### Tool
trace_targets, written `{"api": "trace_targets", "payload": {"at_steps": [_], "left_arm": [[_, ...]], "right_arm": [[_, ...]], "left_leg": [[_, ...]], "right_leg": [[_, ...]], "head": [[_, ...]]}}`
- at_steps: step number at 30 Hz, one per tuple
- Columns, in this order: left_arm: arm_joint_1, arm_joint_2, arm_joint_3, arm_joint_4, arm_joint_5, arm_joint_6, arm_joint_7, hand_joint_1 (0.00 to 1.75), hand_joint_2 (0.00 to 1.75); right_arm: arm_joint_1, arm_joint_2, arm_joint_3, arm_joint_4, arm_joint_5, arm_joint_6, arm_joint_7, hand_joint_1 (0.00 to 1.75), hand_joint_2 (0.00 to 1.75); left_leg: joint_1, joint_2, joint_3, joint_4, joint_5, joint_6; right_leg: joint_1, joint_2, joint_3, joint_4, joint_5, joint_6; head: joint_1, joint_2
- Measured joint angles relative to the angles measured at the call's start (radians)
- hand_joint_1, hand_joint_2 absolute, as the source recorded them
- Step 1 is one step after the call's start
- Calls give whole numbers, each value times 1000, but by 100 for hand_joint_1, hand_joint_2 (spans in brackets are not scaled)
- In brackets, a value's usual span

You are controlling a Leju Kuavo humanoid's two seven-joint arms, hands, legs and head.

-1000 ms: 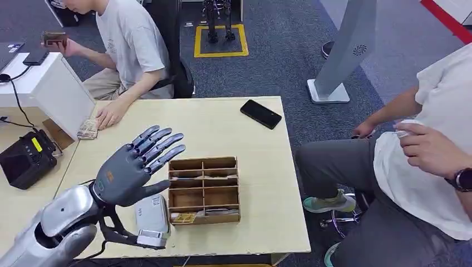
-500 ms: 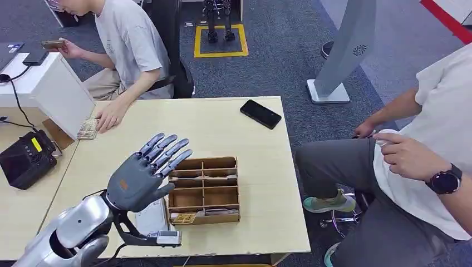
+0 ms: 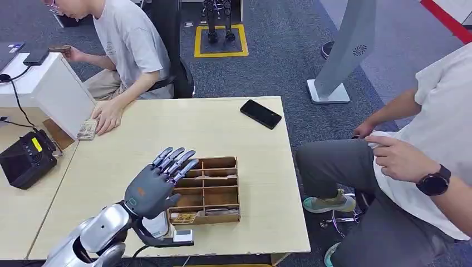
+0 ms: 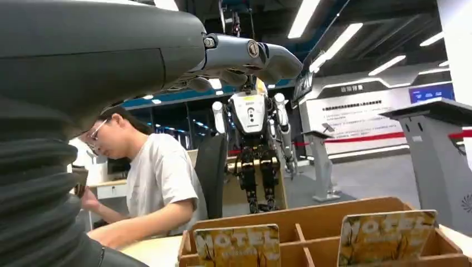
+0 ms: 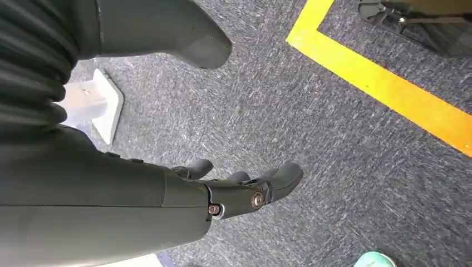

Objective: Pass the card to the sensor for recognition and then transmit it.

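The step in hand looks like the reach for a card: the left hand (image 3: 151, 188) hovers above the near-left part of the wooden card box (image 3: 205, 189), fingers spread wide and holding nothing. It does not touch the box rim. The cards are in the box — in the left wrist view 2 of them stand upright just ahead of the hand, a hotel card (image 4: 236, 246) and a second card (image 4: 386, 236) beside it. The next move calls for lowering the fingers into a slot and pinching 1 card by its top edge. The right hand (image 5: 234, 192) hangs over the carpet, fingers loosely bent and apart, holding nothing.
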Motion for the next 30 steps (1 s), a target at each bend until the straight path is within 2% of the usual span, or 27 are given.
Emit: {"api": "trace_targets", "payload": {"at_steps": [12,18,30], "left_arm": [[7,-27,0,34,39,-12,2,0,175],[17,-60,12,46,162,-49,8,0,175],[32,-107,52,68,182,-54,31,0,175]], "right_arm": [[-6,2,1,-6,5,-8,22,0,175],[-10,2,3,-9,8,-15,24,0,175],[-12,6,16,-9,6,-19,23,0,175]], "left_leg": [[0,0,0,0,0,0],[0,0,0,0,0,0],[0,0,0,0,0,0]], "right_leg": [[0,0,0,0,0,0],[0,0,0,0,0,0],[0,-1,0,0,0,0]], "head": [[0,0],[0,0],[0,0]]}}
